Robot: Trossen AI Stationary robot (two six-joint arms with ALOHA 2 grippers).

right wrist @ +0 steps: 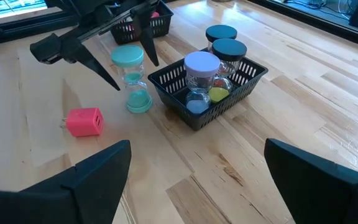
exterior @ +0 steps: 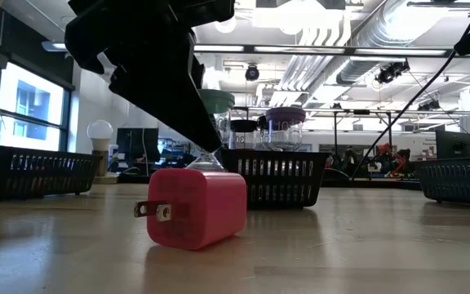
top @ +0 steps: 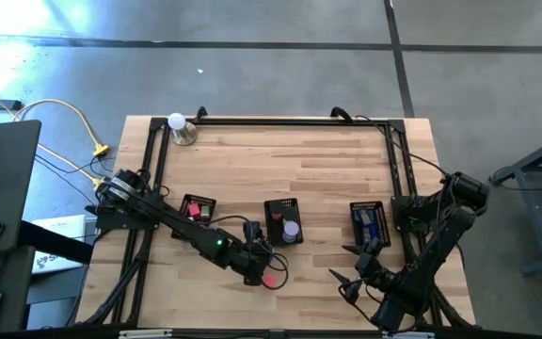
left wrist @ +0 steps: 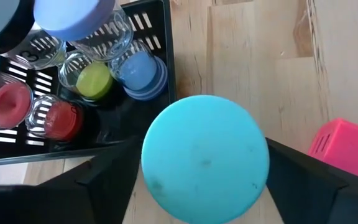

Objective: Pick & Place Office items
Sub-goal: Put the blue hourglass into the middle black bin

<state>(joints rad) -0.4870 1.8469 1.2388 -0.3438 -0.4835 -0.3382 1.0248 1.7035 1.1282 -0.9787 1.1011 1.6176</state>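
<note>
A teal-capped hourglass [right wrist: 131,81] stands upright on its lower cap on the table, just beside the middle black mesh tray [right wrist: 191,118]. My left gripper [right wrist: 135,74] is open and slants down over it, one finger on either side of the glass. In the left wrist view the teal top cap [left wrist: 205,158] fills the gap between the two dark fingers [left wrist: 104,180]. A pink plug adapter [right wrist: 84,121] lies on its side on the table close by. My right gripper [right wrist: 194,186] waits open near the table's front right, holding nothing. My left gripper's fingers [right wrist: 114,84] stand on either side of the hourglass below its top cap, coming slanting down from the table's left. I cannot tell whether they touch it. The hourglass stands upright on the table.
The middle tray holds several more hourglasses with purple, dark teal, red and green parts [left wrist: 95,81]. A left tray [top: 197,208] and a right tray [top: 370,221] flank it. A white ball on a wooden base [top: 179,127] stands at the far left corner. A black frame rims the table.
</note>
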